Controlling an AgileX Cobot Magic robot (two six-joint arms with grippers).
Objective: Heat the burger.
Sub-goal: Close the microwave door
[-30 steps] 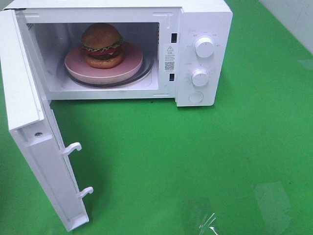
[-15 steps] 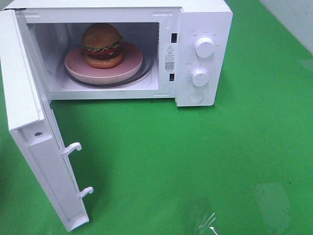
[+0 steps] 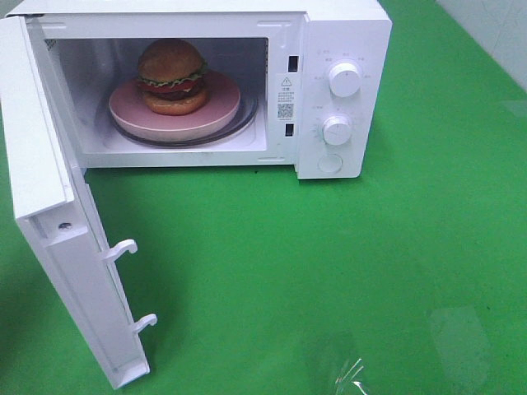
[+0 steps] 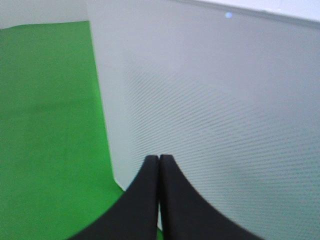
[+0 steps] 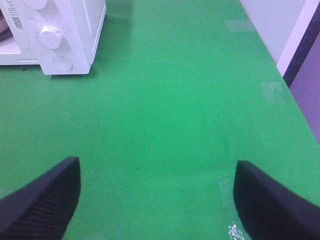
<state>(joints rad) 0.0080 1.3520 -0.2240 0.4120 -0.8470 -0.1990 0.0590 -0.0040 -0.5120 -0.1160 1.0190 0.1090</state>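
Observation:
The burger [image 3: 171, 76] sits on a pink plate [image 3: 218, 107] inside the white microwave [image 3: 346, 33], whose door [image 3: 49, 214] hangs wide open at the left. Neither arm shows in the exterior high view. In the left wrist view my left gripper [image 4: 159, 161] is shut with nothing between its fingers, its tips close to the door's white meshed outer face [image 4: 225, 115]. My right gripper [image 5: 157, 175] is open and holds nothing, well above the green table, well apart from the microwave's knob panel [image 5: 52, 37].
The green table [image 3: 329, 263] spreads in front and to the right of the microwave. Two white latch hooks [image 3: 123, 247] stick out of the door's edge. Clear tape patches [image 3: 350, 374] glint near the front edge. A pale wall [image 5: 275, 25] borders the table's right side.

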